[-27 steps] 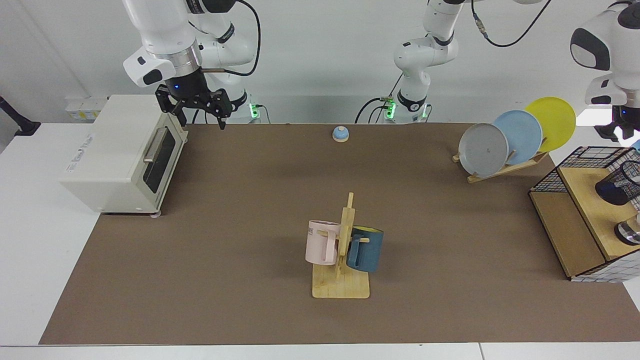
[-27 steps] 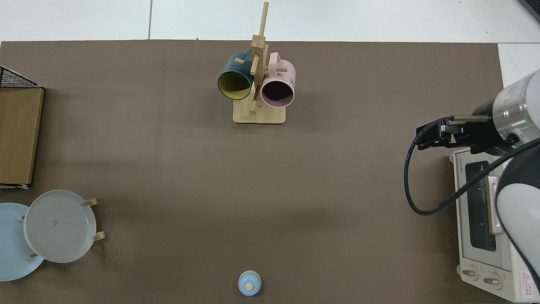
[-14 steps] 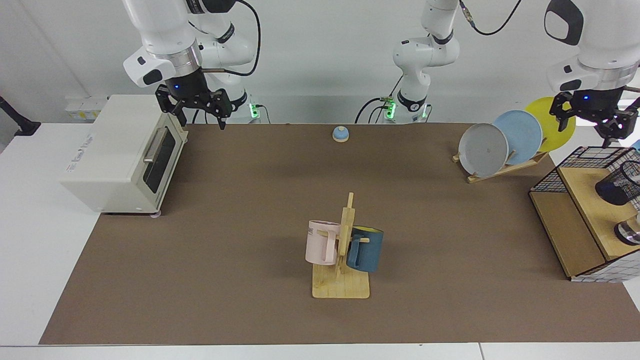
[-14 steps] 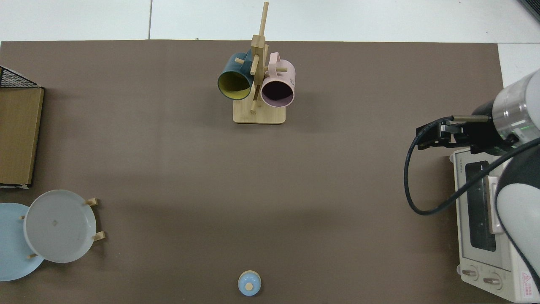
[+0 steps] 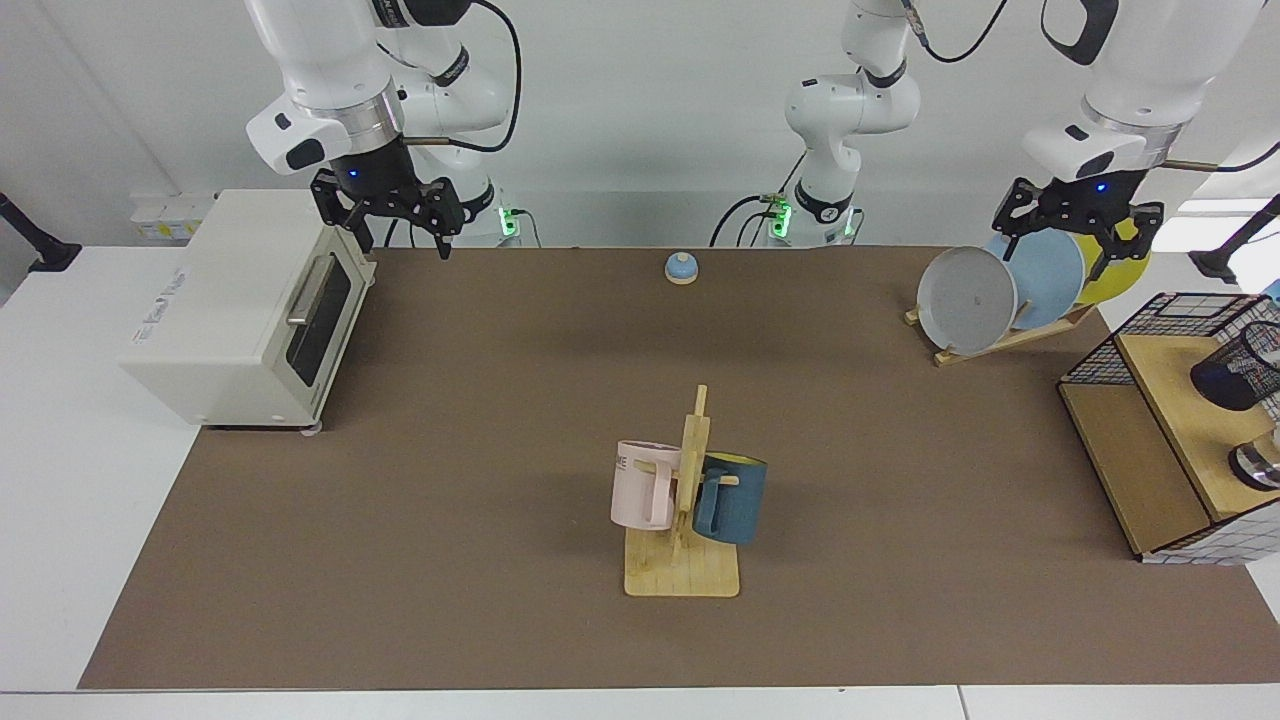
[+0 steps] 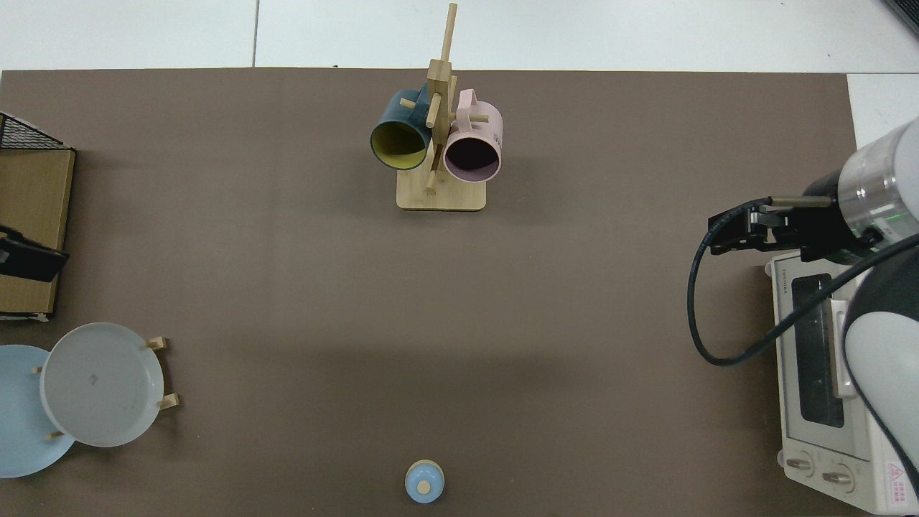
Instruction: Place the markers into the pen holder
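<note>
**Left arm swung away from the shelf, no marker in sight**

Between the earlier frames and this one, only the left arm changed place: its gripper travelled from the far right edge of the facing view, above the basket, to a spot in front of the plate rack. The right arm had not shifted and waited at the upper left.

The toaster oven (image 5: 245, 310) sat at the left of the frame, with the right gripper (image 5: 392, 215) hanging just above its top front edge, fingers spread and holding nothing. At the lower right stood the wooden shelf (image 5: 1135, 465) with its wire-grid basket (image 5: 1150, 330). The plate rack (image 5: 1010, 285) stood in the upper right; the left gripper (image 5: 1075, 235) hovered over its plates, fingers apart and empty. The mug tree (image 5: 685, 510) occupied the centre.

The pen holder (image 5: 1235, 370) rested on the shelf at the right edge, partly cut off. The marker was visible in neither view; whether it was already inside the holder could not be told, so progress stayed unclear.
</note>
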Available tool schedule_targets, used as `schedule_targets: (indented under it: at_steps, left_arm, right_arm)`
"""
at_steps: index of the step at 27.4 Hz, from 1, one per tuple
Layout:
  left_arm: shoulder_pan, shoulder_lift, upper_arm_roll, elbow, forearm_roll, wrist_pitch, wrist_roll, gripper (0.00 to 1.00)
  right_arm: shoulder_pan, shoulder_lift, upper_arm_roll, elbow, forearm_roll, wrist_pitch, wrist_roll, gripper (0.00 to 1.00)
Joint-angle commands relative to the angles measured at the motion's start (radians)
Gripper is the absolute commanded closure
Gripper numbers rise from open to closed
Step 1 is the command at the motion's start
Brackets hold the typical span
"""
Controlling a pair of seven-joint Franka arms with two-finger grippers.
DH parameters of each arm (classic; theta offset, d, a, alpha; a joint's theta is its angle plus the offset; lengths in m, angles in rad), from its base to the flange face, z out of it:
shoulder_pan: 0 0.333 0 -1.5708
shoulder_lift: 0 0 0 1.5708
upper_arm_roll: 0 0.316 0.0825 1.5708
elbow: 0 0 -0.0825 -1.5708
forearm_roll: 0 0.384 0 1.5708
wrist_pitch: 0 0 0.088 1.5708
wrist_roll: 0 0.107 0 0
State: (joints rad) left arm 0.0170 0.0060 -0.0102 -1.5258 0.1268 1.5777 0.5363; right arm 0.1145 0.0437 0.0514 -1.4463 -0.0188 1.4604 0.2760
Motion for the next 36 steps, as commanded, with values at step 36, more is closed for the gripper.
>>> schedule_targets:
  at_steps: [36]
  left_arm:
    - [0.004, -0.020, -0.056, 0.006, -0.151, -0.093, -0.371, 0.00]
  right_arm:
    - [-0.016, -0.005, 0.008, 0.001, 0.085, 0.009, -0.005, 0.00]
